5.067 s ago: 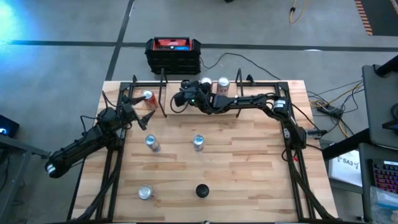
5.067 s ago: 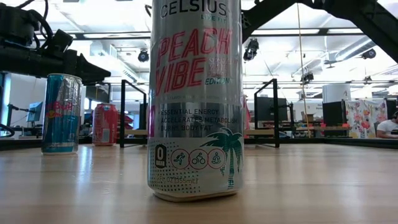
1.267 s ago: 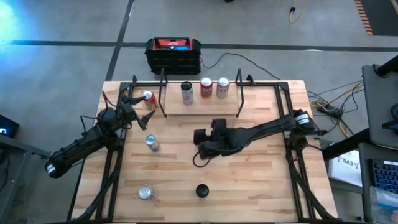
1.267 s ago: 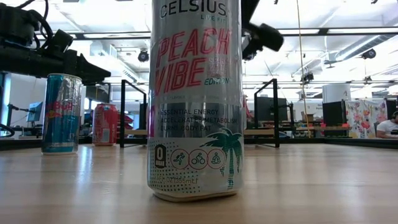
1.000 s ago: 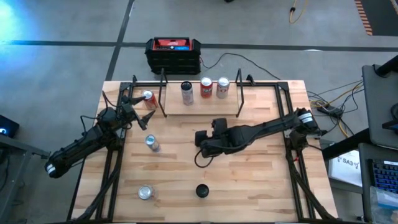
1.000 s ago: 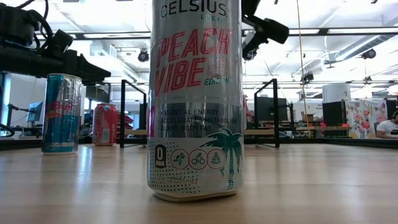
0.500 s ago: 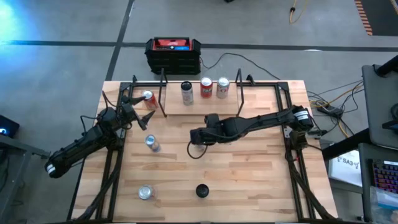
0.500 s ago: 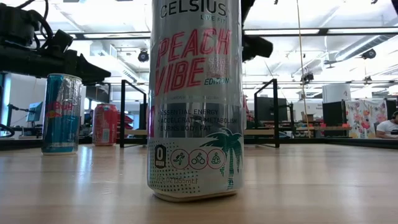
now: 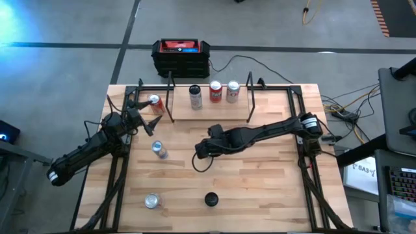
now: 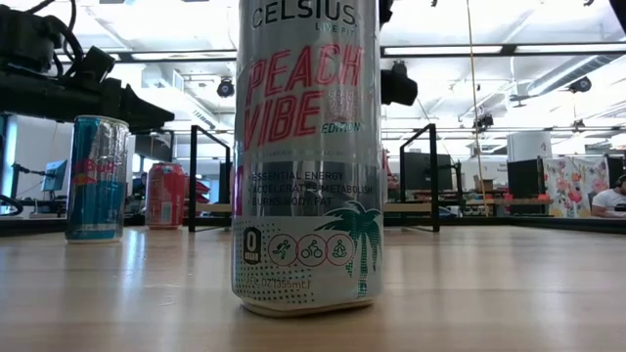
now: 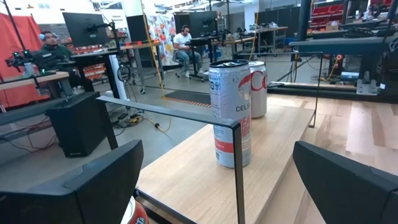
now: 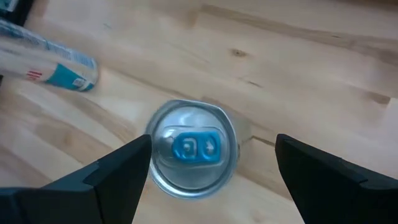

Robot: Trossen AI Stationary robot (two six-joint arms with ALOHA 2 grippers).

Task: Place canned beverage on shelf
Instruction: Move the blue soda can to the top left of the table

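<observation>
Right gripper (image 12: 208, 180) poised directly above upright silver can with blue tab (image 12: 191, 150) mid-table, fingers apart, holding nothing, straddling its rim. Needs straight descent. Light-wood shelf (image 9: 209, 109) beyond, holding 3 cans.

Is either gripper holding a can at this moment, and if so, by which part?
Nothing is held. The right gripper is open above a blue-tabbed can, fingers either side of its top without touching. The left gripper is open near the shelf's left end.
</observation>
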